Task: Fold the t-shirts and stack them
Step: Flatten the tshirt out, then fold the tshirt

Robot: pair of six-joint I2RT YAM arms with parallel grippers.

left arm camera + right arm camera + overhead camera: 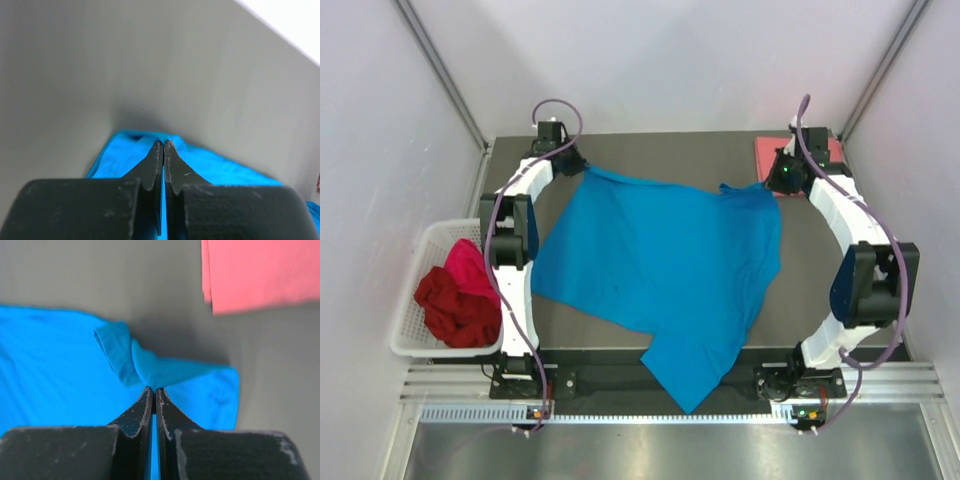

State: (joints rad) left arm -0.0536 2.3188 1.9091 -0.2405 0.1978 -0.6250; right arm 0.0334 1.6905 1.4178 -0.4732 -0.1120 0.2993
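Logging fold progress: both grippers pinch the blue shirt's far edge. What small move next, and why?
Probably drag both pinched corners slightly farther back. The left gripper and right gripper are shut on the blue shirt, which lies rumpled, its near end hanging over the near edge of the table.

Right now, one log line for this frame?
left gripper: shut on blue t-shirt far-left corner | right gripper: shut on far-right corner | pink t-shirt: folded, far right

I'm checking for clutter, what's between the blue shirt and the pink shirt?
Only bare table, as the right wrist view shows: the blue shirt and the pink shirt lie apart.
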